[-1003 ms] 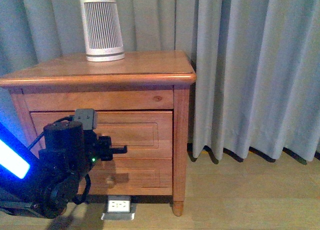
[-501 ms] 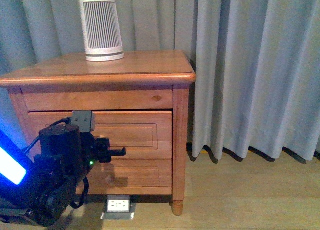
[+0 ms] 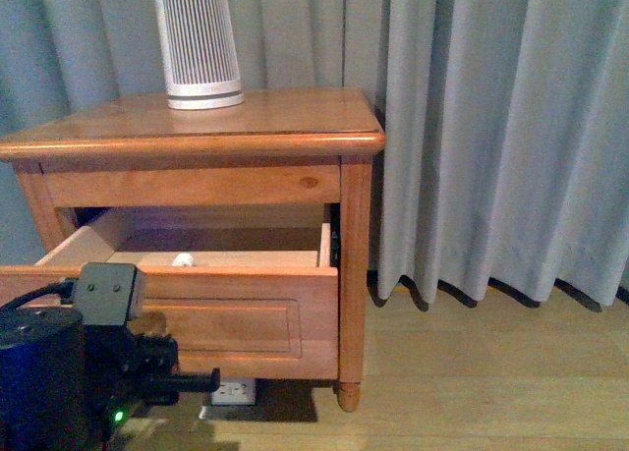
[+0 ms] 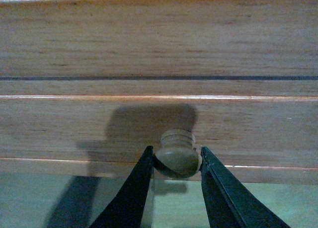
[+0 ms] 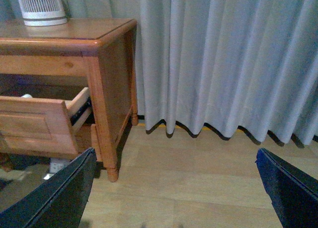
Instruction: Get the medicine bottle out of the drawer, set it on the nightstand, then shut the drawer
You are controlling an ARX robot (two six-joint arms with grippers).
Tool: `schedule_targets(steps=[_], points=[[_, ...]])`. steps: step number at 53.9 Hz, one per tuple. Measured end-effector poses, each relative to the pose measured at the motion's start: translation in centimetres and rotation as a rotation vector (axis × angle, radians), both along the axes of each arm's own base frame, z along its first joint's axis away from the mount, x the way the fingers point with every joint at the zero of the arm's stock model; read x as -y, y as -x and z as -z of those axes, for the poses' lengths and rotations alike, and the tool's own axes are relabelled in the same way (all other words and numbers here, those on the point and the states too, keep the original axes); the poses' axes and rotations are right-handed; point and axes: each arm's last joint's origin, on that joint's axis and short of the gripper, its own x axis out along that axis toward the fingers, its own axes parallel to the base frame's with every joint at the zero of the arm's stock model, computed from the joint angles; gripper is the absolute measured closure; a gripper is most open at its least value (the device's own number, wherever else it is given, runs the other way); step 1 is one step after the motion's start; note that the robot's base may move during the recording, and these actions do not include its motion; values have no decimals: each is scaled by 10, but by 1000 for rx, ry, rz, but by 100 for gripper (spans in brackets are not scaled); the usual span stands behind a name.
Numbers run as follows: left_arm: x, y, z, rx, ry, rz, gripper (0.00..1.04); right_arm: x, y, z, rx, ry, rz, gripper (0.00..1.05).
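Clearly the left gripper (image 4: 176,149) is clenched on the round knob (image 4: 177,159) of the drawer (image 3: 236,309): in the left wrist view its two dark fingers (image 4: 139,181) press the knob from either side, just off the recessed front. That pinch is what lets the arm haul the drawer by its only handle, and the drawer now stands well out from the nightstand (image 3: 197,141), its pale inside open to view.

Beyond the left gripper and higher than it, behind the drawer front, a small white rounded shape peeks over the edge. I take it for the cap of the medicine bottle (image 3: 183,259) (only its top shows, so the label and body cannot be read). It lies inside the drawer, apart from both grippers.

The right gripper (image 5: 175,151) hangs released, jaws spread wide with nothing between them, off to the curtain (image 3: 491,127) side of the cabinet and well apart from the drawer. My guess is it waits there free for the reach into the drawer.

Above both grippers, the nightstand's top carries a white ribbed cylinder (image 3: 200,48) at the back, leaving bare wood in front for the bottle.
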Motion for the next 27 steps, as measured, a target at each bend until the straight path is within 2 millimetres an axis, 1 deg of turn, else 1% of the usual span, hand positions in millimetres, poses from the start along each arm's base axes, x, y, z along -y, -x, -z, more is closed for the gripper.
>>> schedule_targets(steps=[6, 16, 18, 19, 20, 23, 25, 27], points=[[-1, 20, -1, -28, 6, -10, 82, 0, 0, 0, 0, 0, 0, 7], [-2, 39, -3, -60, 55, -24, 81, 0, 0, 0, 0, 0, 0, 7], [-2, 41, -3, -66, 60, -22, 73, 0, 0, 0, 0, 0, 0, 7], [-2, 42, -3, -67, 62, -26, 71, 0, 0, 0, 0, 0, 0, 7], [-3, 44, -4, -69, 69, -27, 66, 0, 0, 0, 0, 0, 0, 7], [-3, 46, -6, -68, 77, -30, 59, 0, 0, 0, 0, 0, 0, 7], [-5, 49, -11, -62, 82, -34, 50, 0, 0, 0, 0, 0, 0, 7], [-6, 51, -14, -58, 86, -37, 44, 0, 0, 0, 0, 0, 0, 7]])
